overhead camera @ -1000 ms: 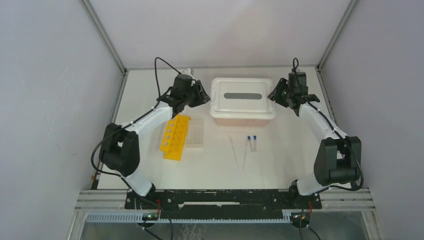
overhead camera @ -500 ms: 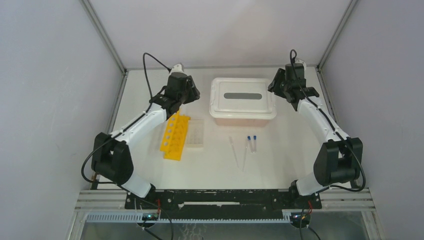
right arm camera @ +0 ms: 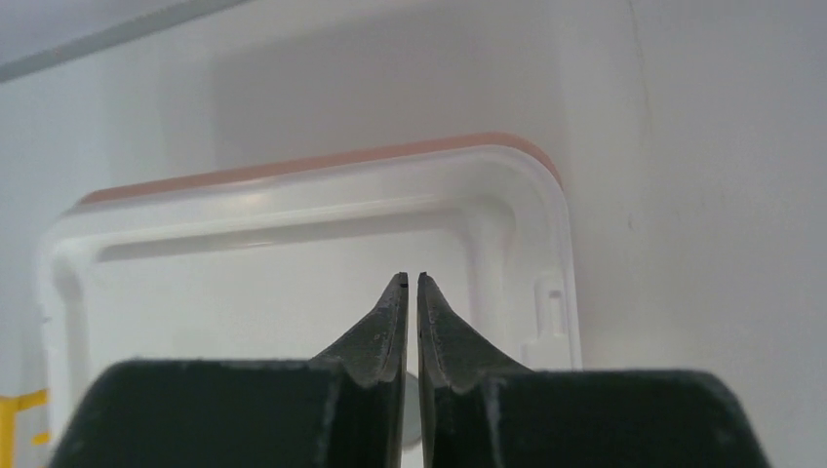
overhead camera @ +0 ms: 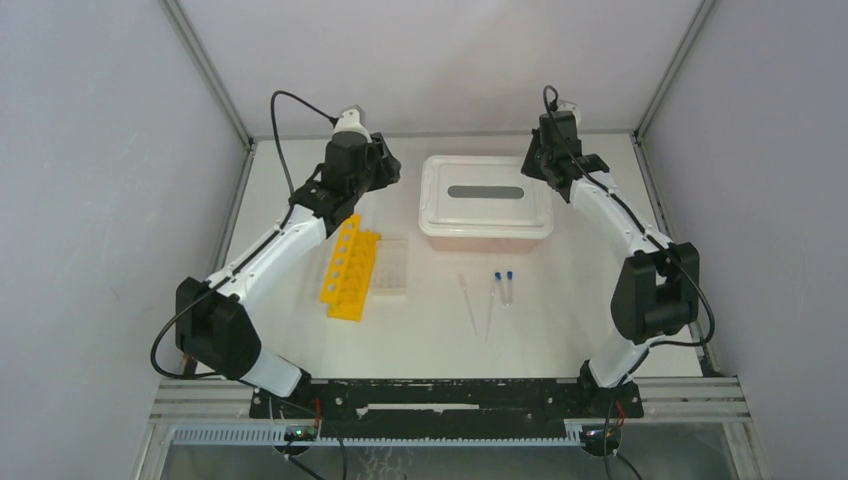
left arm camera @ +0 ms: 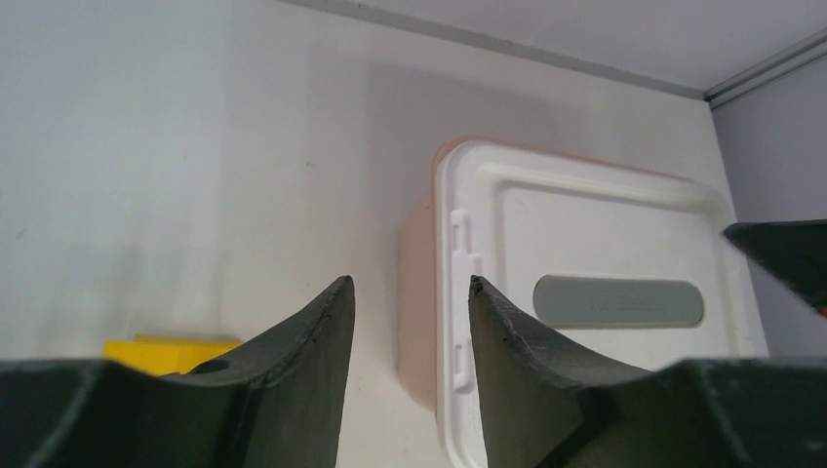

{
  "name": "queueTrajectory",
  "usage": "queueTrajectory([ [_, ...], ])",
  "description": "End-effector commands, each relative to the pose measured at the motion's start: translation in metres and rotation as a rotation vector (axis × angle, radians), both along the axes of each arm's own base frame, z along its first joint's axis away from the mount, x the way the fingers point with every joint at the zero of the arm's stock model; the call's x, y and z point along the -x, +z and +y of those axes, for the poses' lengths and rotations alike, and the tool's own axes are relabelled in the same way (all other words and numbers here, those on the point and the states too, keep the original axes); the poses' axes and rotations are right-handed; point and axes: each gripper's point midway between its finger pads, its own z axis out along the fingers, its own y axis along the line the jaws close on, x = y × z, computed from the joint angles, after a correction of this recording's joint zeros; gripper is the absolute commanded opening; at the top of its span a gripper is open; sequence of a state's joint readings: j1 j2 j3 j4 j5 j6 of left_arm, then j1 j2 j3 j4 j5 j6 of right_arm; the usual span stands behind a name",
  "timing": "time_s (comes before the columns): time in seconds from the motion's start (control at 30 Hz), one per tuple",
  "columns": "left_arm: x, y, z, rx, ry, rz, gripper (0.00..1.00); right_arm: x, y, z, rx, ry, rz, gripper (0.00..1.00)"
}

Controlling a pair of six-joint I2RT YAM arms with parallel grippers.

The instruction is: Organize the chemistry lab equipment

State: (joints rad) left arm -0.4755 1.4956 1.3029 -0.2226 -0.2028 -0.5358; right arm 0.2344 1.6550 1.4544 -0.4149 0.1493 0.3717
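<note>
A yellow tube rack lies left of centre with a small clear grid rack against its right side. Two blue-capped tubes and two thin droppers lie in front of the tub. My left gripper hovers open and empty left of the tub's back-left corner; in the left wrist view its jaws frame the tub's left edge, and a bit of the yellow rack shows. My right gripper hangs over the tub's back-right corner, shut with nothing in it.
A pink tub under a white lid with a grey slot stands at the back centre. Grey enclosure walls and metal posts rise close behind and beside both arms. The right gripper's dark tip shows at the left wrist view's right edge.
The left gripper drew back and left from the tub's side, staying open. The right gripper moved back to the tub's back-right corner and closed its jaws.
</note>
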Motion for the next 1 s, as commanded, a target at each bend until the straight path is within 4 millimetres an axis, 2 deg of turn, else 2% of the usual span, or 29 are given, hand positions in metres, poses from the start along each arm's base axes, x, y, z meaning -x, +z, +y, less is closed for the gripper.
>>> queueTrajectory([
  [0.0, -0.014, 0.044, -0.015, 0.032, -0.038, -0.123, 0.52, -0.015, -0.012, 0.006, 0.028, 0.019, 0.013, 0.12],
  [0.13, -0.019, 0.041, -0.017, 0.030, -0.030, -0.118, 0.55, -0.018, -0.042, 0.013, 0.034, 0.028, 0.072, 0.11],
  [0.23, -0.021, 0.040, -0.016, 0.027, -0.022, -0.118, 0.58, -0.019, -0.044, 0.015, 0.031, 0.032, 0.067, 0.12],
  [0.43, -0.020, 0.040, -0.015, 0.030, -0.017, -0.117, 0.60, -0.019, -0.011, 0.016, 0.029, 0.040, -0.005, 0.12],
  [0.6, -0.013, 0.041, -0.011, 0.030, -0.006, -0.121, 0.60, -0.008, 0.020, 0.023, 0.034, 0.082, -0.081, 0.14],
  [0.7, -0.004, 0.038, 0.007, 0.010, 0.051, -0.130, 0.62, 0.007, 0.039, 0.029, 0.034, 0.105, -0.128, 0.18],
  [0.83, 0.013, 0.022, 0.033, -0.021, 0.148, -0.103, 0.67, 0.036, 0.063, 0.040, 0.036, 0.137, -0.169, 0.29],
  [0.97, 0.032, -0.002, 0.055, -0.035, 0.217, -0.057, 0.70, 0.070, 0.057, 0.056, 0.053, 0.183, -0.132, 0.35],
])
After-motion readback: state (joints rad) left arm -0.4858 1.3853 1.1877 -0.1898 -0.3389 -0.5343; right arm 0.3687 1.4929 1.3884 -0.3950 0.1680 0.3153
